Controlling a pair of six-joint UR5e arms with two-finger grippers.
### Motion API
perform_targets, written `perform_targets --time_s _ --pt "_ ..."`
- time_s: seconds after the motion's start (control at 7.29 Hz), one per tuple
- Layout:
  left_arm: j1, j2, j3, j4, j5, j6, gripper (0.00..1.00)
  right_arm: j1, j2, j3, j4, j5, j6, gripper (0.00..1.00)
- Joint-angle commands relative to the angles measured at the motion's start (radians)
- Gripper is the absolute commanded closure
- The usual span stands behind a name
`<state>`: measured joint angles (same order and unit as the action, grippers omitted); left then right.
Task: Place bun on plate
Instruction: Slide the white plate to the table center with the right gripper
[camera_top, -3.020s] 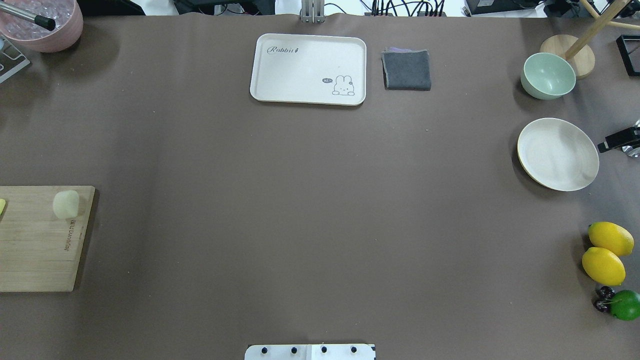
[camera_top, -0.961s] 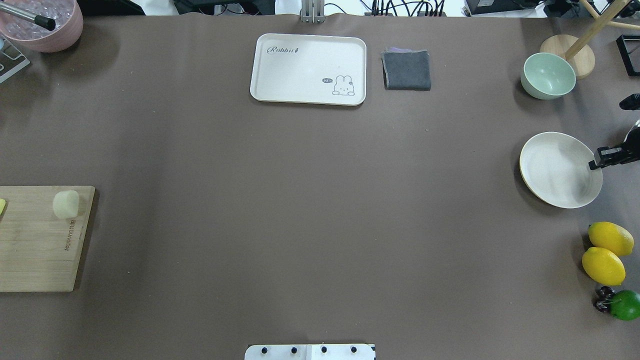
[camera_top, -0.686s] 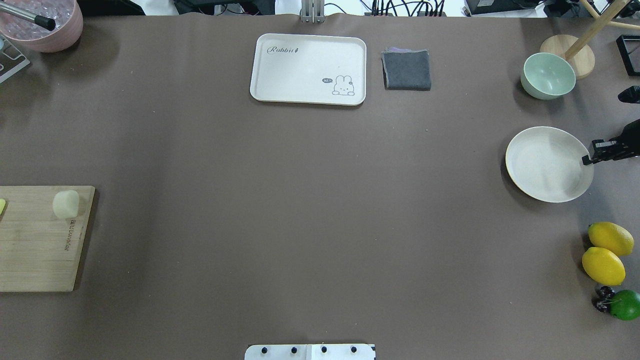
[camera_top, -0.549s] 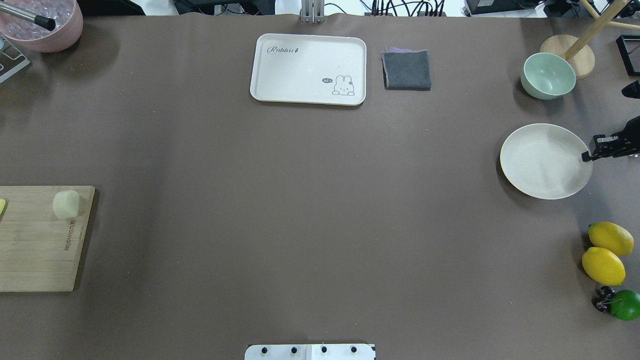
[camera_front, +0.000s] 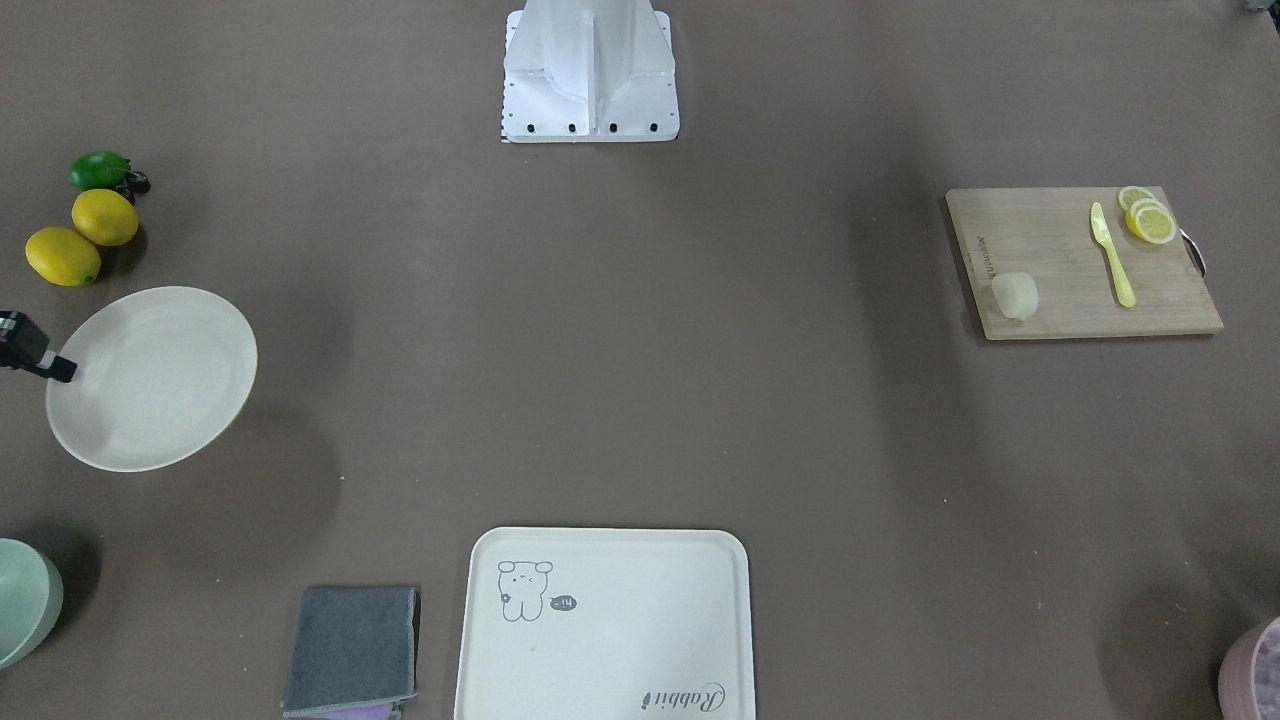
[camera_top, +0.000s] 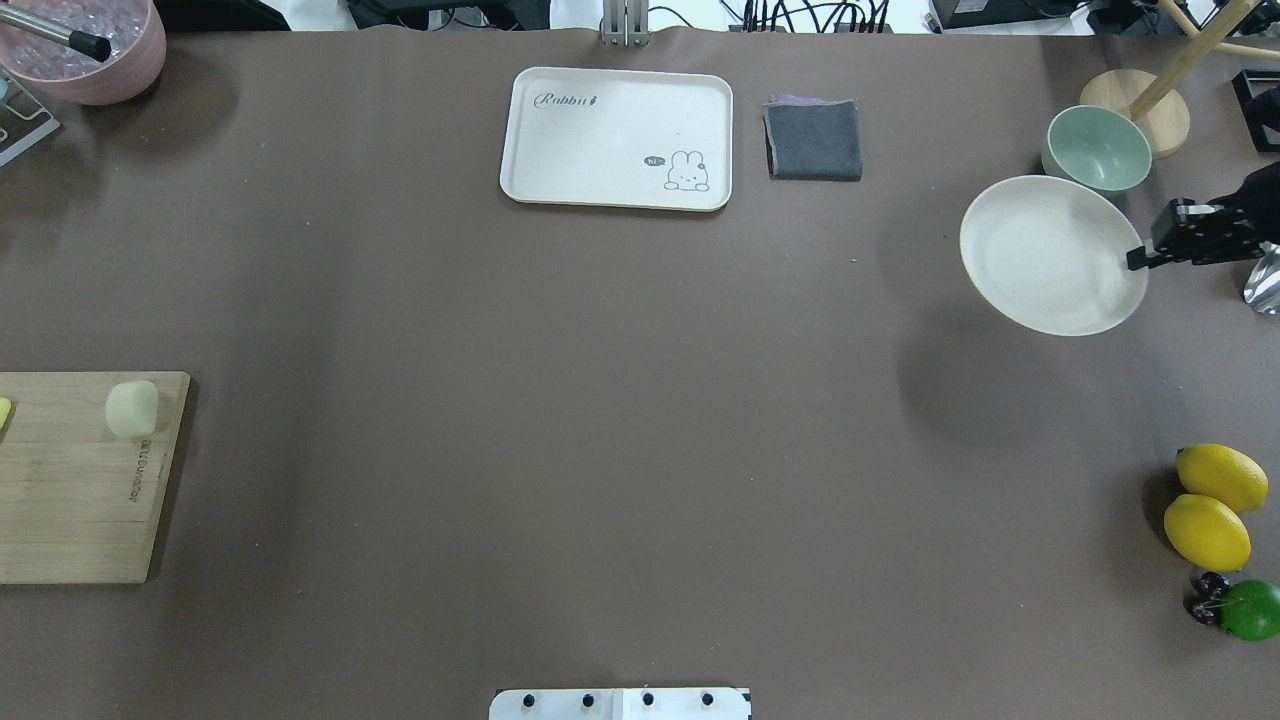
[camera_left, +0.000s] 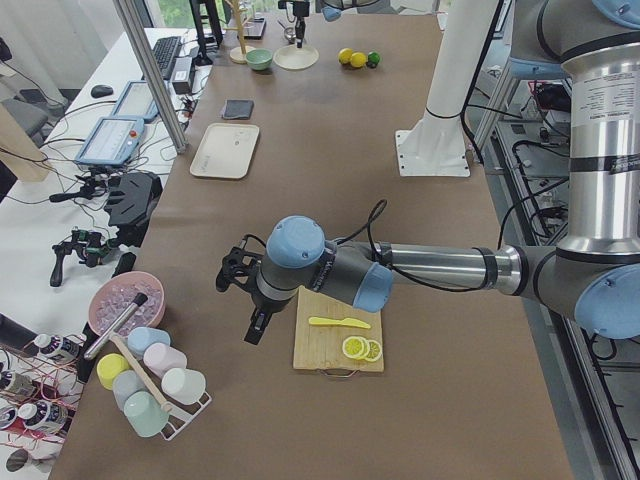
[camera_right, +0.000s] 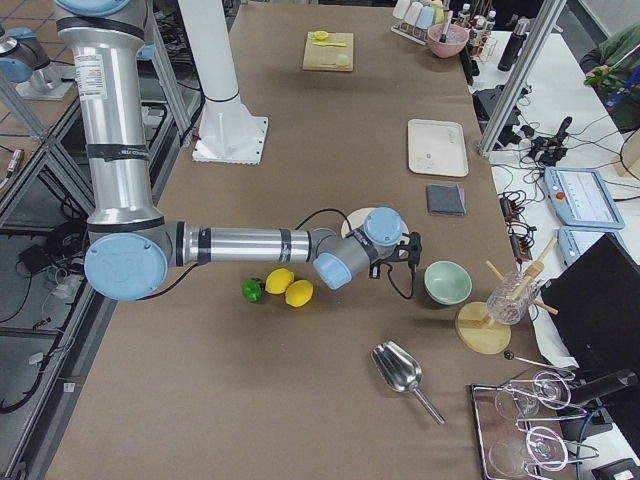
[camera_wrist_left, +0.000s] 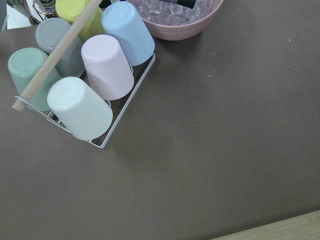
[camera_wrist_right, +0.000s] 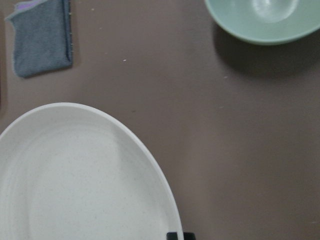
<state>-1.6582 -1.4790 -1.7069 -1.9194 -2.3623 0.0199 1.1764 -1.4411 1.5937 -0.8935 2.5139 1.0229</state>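
The bun (camera_top: 132, 408) (camera_front: 1014, 296), a small pale lump, lies on the wooden cutting board (camera_top: 70, 500) at the table's left edge. The round cream plate (camera_top: 1050, 255) (camera_front: 150, 378) hangs tilted above the table at the right, casting a shadow below it. My right gripper (camera_top: 1140, 258) (camera_front: 60, 368) is shut on the plate's right rim; both black fingertips show at the rim in the right wrist view. My left gripper (camera_left: 250, 300) hovers beside the board's outer side, seen only in the exterior left view, so I cannot tell its state.
A pale green bowl (camera_top: 1097, 150) sits just behind the plate, beside a wooden stand (camera_top: 1140, 110). Two lemons (camera_top: 1215, 500) and a lime (camera_top: 1250, 610) lie front right. A rabbit tray (camera_top: 617, 138) and grey cloth (camera_top: 813, 140) lie far centre. Knife (camera_front: 1110, 255), lemon slices (camera_front: 1148, 218), cup rack (camera_wrist_left: 85, 80).
The right gripper closed on the plate's rim, then lifted it and carried it left and toward the far side. The bun and board stayed put.
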Motion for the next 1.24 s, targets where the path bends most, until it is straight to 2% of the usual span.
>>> perform_targets --time_s 0.0,0.27,0.41,0.55,0.82,0.96,1.1 --pt "0.002 -0.001 0.007 0.0 0.0 -0.002 0.02 -0.259 0.136 0.124 -0.002 -0.242 0.347 1.0" --pt "0.002 -0.001 0.007 0.0 0.0 -0.002 0.02 -0.505 0.266 0.092 -0.022 -0.544 0.456 1.0" --pt "0.005 -0.001 0.009 0.0 0.0 -0.002 0.02 -0.57 0.31 0.069 -0.066 -0.611 0.468 1.0" --pt "0.005 -0.001 0.009 0.002 -0.002 -0.023 0.02 -0.625 0.353 0.051 -0.111 -0.674 0.483 1.0" --pt "0.034 -0.001 0.001 -0.003 -0.07 -0.099 0.02 -0.708 0.389 -0.001 -0.111 -0.76 0.51 1.0" --pt "0.082 -0.001 -0.014 -0.048 -0.075 -0.206 0.02 -0.724 0.387 -0.003 -0.113 -0.764 0.51 1.0" --pt "0.131 0.002 -0.013 -0.154 -0.074 -0.338 0.02 -0.725 0.386 -0.006 -0.11 -0.762 0.51 1.0"
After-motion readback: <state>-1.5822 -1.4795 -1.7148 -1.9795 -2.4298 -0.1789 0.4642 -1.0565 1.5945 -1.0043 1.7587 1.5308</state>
